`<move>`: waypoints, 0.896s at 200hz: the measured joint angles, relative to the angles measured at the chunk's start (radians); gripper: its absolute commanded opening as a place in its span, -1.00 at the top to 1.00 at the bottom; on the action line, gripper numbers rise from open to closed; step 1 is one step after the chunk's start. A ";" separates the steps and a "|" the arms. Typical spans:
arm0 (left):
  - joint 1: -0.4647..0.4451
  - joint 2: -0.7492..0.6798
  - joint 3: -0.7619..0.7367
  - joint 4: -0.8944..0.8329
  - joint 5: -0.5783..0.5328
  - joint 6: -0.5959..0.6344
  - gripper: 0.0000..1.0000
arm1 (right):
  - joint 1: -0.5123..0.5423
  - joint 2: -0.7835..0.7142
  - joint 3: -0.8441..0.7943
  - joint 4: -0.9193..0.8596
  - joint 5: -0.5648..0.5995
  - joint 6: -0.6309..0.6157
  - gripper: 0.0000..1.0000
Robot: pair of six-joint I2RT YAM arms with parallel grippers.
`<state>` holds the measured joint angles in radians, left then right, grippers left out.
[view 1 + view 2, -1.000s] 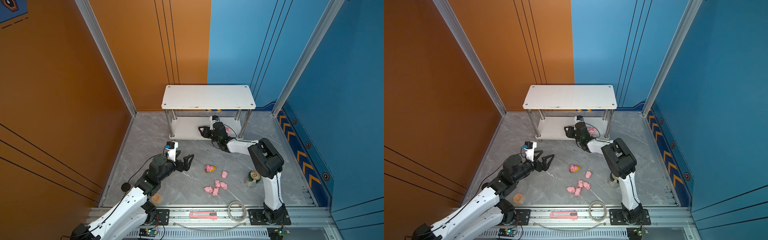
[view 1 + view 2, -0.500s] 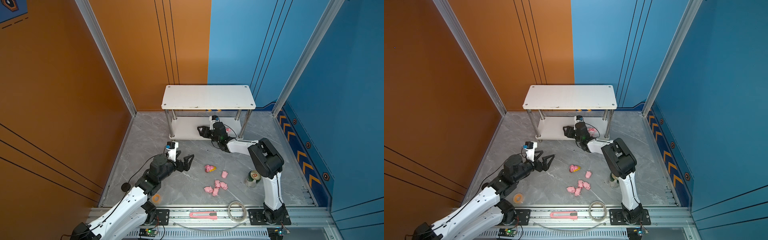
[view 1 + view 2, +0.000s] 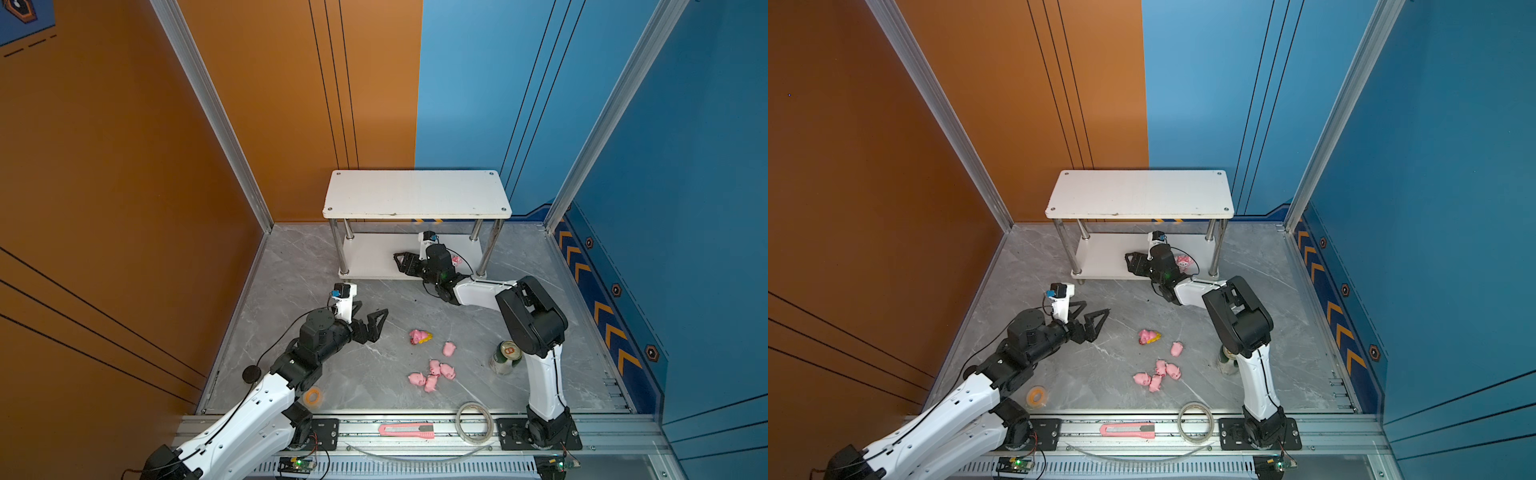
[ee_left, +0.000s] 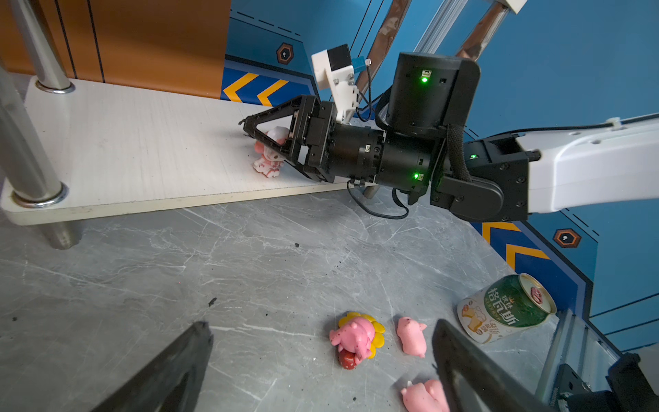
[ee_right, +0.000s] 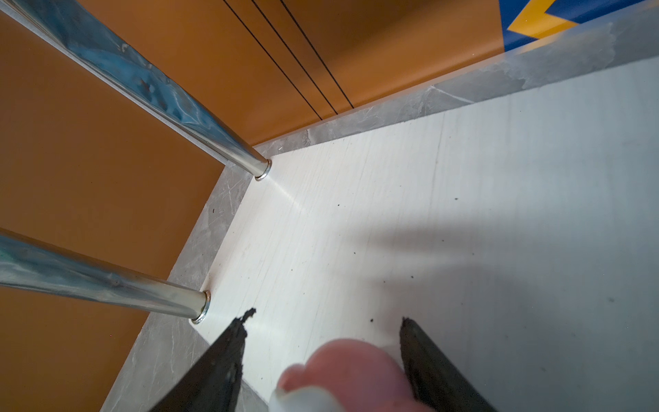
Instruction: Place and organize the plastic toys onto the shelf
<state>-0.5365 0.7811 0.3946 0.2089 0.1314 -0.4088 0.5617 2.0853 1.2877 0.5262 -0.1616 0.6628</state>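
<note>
My right gripper [image 5: 326,317] sits inside the shelf [image 3: 415,195], jaws apart around a pink-white figurine [image 4: 269,157] standing near the lower board's front edge. The board is bare from there to the left legs [image 5: 107,281]. My left gripper [image 3: 372,309] hovers wide open over the table [image 3: 291,270], with pigs [image 3: 434,374], a sunflower figurine [image 3: 419,336] and a can [image 3: 505,357] to its right.

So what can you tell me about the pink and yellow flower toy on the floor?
The flower toy is a small, shiny plastic figurine: a pink piggy body with yellow petals behind it and a dark red bit at one end. It lies tipped over on the grey marbled floor, not yet on the shelf. A little pink pig lies beside it without touching. The left pincer hangs open nearby, not holding it.
</note>
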 measured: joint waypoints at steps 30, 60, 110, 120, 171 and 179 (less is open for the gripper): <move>0.000 0.002 0.000 0.000 0.000 0.000 -0.95 | 0.000 0.000 0.000 -0.005 0.000 0.000 -0.40; 0.000 0.005 0.000 0.000 0.001 0.000 -0.95 | 0.000 -0.001 0.000 -0.011 0.000 0.000 -0.41; 0.000 0.005 0.000 0.001 0.003 0.000 -0.95 | 0.001 -0.006 0.000 -0.022 0.002 -0.004 -0.43; 0.000 0.005 0.000 0.000 0.003 0.000 -0.95 | 0.003 -0.009 0.000 -0.031 0.005 -0.006 -0.44; 0.000 0.005 0.000 0.000 0.003 0.000 -0.95 | 0.017 -0.042 0.000 -0.064 0.027 -0.011 -0.49; 0.000 0.005 0.000 0.000 0.003 0.000 -0.95 | 0.020 -0.048 0.000 -0.064 0.031 -0.011 -0.49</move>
<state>-0.5365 0.7860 0.3946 0.2092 0.1345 -0.4088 0.5819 2.0369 1.2873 0.4625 -0.1303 0.6514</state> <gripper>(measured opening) 0.976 0.741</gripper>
